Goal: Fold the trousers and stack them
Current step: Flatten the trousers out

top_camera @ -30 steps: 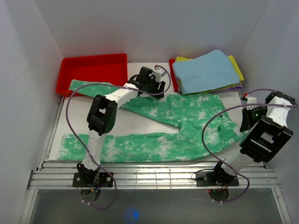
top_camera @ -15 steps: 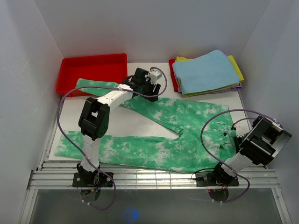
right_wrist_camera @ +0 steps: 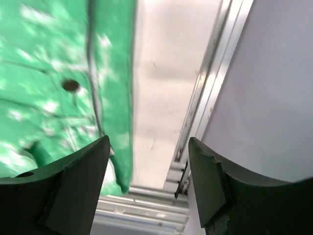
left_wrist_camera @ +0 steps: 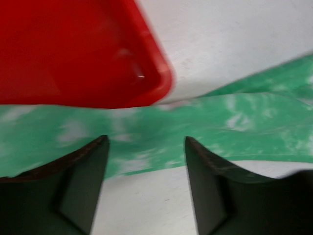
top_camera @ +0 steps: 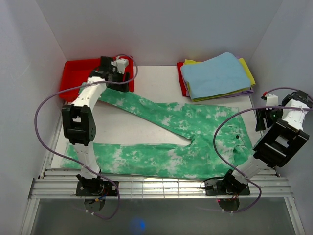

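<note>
The green trousers [top_camera: 195, 122] with white blotches lie spread flat on the table, waist at the right and both legs running left. My left gripper [top_camera: 122, 78] hovers open at the near right corner of the red tray [top_camera: 78, 73], over the end of the far leg. In the left wrist view the tray [left_wrist_camera: 73, 49] fills the top left, a blurred green leg [left_wrist_camera: 234, 122] crosses just beyond my gripper [left_wrist_camera: 146, 139], and nothing is between the fingers. My right gripper [top_camera: 260, 121] stands open beside the waist edge [right_wrist_camera: 44, 73]; the waist edge, bare table and metal rail show between the fingers of this gripper [right_wrist_camera: 147, 142].
A stack of folded cloths [top_camera: 215, 73], light blue on top with yellow beneath, sits at the back right. White walls close in left, right and back. The metal rail [right_wrist_camera: 210, 98] runs along the table's right edge by the wall.
My right gripper has opened, let go of the waist and shifted a little. My left gripper has moved left along the far leg to the tray corner. The trousers now lie flatter.
</note>
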Controlling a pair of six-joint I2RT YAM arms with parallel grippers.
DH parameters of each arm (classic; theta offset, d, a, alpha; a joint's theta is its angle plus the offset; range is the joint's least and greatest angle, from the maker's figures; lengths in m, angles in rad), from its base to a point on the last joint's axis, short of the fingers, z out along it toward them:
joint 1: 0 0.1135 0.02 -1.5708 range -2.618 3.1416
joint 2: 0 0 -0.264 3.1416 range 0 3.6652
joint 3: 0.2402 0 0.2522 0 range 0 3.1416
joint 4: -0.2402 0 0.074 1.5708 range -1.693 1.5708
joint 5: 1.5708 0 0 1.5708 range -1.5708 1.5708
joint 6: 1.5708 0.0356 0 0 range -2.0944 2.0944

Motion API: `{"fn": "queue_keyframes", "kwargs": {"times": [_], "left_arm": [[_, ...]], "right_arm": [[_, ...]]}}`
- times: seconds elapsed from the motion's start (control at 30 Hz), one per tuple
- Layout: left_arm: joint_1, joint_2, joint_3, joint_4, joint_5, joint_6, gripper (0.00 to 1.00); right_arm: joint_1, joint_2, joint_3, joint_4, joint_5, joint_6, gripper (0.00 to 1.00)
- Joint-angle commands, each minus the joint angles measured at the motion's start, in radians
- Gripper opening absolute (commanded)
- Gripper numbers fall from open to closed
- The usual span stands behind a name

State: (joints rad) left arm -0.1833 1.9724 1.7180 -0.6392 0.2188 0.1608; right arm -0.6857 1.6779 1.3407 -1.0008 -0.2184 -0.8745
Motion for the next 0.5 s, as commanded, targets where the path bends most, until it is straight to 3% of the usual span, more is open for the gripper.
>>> {"fn": "queue_keyframes", "kwargs": {"times": [0.0,0.13,0.27,0.47], "left_arm": [[0.206,-0.07,0.139,-0.115,0.097,-0.003,0.81],[0.332,0.066,0.409,-0.223,0.074,-0.009,0.84],[0.438,0.176,0.532,-0.235,0.137,-0.03,0.85],[0.476,0.29,0.556,-0.212,0.108,-0.05,0.86]], "right_arm": [[0.092,-0.014,0.069,-0.096,-0.148,0.078,0.72],[0.179,0.017,0.055,-0.042,-0.142,0.159,0.76],[0.227,0.051,0.022,0.014,-0.141,0.213,0.77],[0.242,0.065,-0.035,0.05,-0.122,0.229,0.87]]}}
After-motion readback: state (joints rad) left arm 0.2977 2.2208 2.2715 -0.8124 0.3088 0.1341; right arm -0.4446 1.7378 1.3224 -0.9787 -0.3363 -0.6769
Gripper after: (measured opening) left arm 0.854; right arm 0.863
